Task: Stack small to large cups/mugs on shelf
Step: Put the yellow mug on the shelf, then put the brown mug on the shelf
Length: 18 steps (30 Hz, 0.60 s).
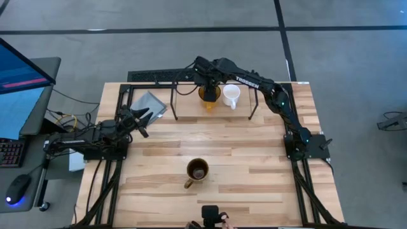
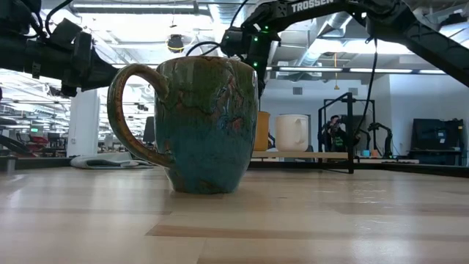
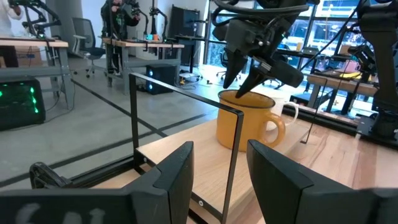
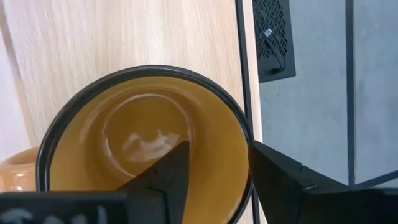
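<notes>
Yellow mug (image 1: 209,95) stands upright on the shelf (image 1: 172,102) at the far edge of the surface, just beside the white mug (image 1: 231,95) — right claw (image 1: 207,81) sits directly above, fingers apart astride the rim, one inside and one outside, no clamp visible. Brown mug (image 1: 197,170) stands upright, alone, mid-surface near the front edge, well apart from both claws, mouth up, handle toward the front-left corner. Left claw (image 1: 141,119) waits open near the shelf's left end; I'd judge both arms about equally far from the brown mug.
</notes>
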Available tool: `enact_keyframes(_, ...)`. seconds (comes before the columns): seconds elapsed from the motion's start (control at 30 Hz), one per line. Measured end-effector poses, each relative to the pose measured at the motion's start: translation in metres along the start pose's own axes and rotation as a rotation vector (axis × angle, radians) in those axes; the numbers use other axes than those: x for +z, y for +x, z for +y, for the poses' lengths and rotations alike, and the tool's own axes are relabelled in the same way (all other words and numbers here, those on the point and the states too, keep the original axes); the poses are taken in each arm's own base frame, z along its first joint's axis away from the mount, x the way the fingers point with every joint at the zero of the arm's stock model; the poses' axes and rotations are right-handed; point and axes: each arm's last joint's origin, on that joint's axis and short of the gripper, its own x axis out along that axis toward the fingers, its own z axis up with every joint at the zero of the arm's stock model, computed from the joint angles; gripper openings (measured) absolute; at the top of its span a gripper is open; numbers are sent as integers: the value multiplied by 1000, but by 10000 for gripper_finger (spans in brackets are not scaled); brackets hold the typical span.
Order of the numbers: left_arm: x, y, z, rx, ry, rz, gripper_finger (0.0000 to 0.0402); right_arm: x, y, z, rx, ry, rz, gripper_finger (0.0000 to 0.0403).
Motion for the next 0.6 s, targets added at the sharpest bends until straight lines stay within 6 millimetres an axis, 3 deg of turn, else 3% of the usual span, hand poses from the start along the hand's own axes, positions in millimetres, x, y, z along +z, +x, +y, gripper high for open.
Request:
enact_keyframes(0.4,0,0,0,0,0,0,140,0,0,0,-19,-1,9,176)
enact_keyframes(0.6,0,0,0,-1,0,0,140,4,-10,1,-84,-3,5,176)
